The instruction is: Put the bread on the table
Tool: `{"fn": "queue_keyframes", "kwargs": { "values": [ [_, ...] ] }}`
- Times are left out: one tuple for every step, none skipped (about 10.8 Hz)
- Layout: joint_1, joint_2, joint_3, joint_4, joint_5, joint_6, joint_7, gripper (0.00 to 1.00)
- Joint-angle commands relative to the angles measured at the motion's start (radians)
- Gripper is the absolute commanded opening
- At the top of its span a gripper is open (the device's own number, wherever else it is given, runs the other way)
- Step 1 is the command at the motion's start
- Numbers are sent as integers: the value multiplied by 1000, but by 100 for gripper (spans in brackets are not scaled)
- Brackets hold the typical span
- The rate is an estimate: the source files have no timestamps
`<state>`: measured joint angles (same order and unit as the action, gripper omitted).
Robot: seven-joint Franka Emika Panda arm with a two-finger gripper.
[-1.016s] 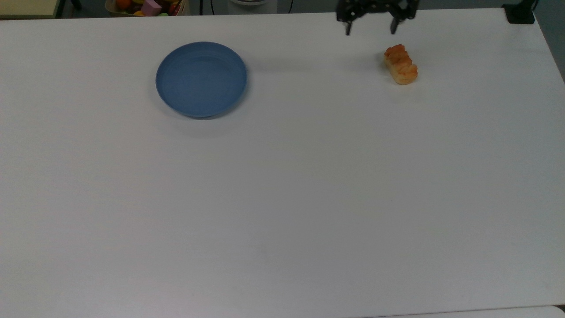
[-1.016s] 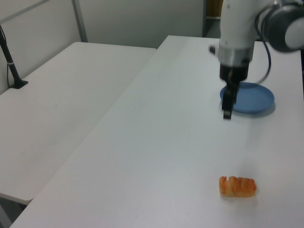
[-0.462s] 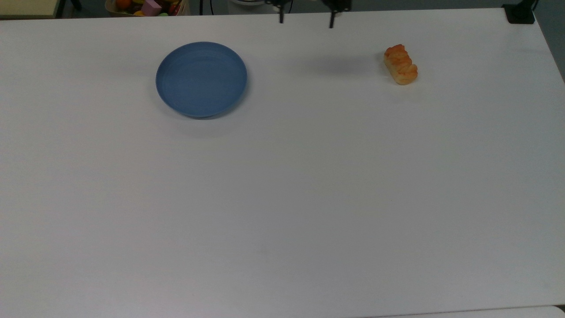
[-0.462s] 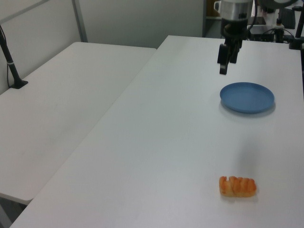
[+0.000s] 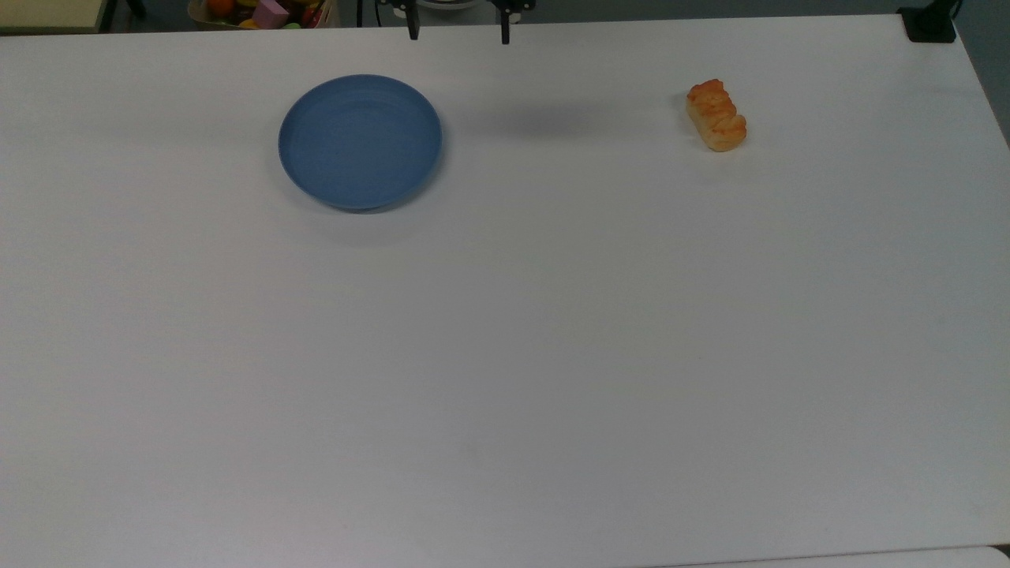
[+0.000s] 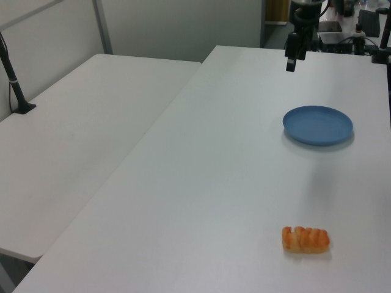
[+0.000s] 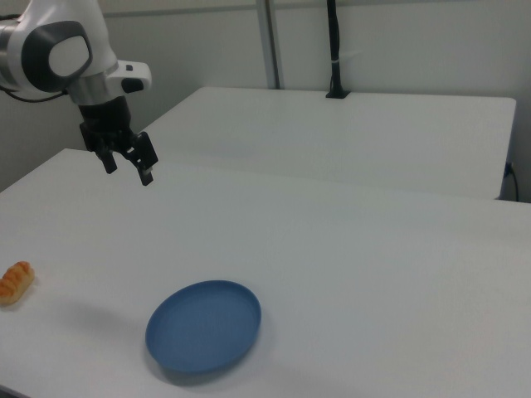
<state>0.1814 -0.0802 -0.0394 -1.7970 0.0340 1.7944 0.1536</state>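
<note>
Bread [image 5: 716,115] lying on white table [image 5: 505,355], blue plate [image 5: 360,141] well apart, pincer [image 7: 127,165] apparently raised, spread wide, holding nothing.

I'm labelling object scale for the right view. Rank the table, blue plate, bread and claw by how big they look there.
1. Large white rectangular table
2. Round blue plate
3. Black two-finger claw, open; it hangs farther back, so true size is unsure
4. Small golden-orange bread loaf, cut by the right view's left edge
</note>
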Motion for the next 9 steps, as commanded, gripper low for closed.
{"fn": "queue_keyframes", "kwargs": {
  "values": [
    [-43, -13, -2, -1, 30, -7, -252, 100],
    [-49, -12, -2, -1, 30, -7, -297, 100],
    [-51, -15, -2, -1, 30, -10, -304, 100],
    [-51, -15, -2, -1, 29, -9, -308, 100],
    [-51, -10, -2, -1, 29, -7, -310, 100],
    [-50, -12, -2, -1, 27, -9, -310, 100],
    [-51, -13, -2, -1, 27, -10, -305, 100],
    [-50, -13, -2, -1, 27, -9, -307, 100],
    [-51, -13, -1, -1, 27, -10, -305, 100]
  ]
}}
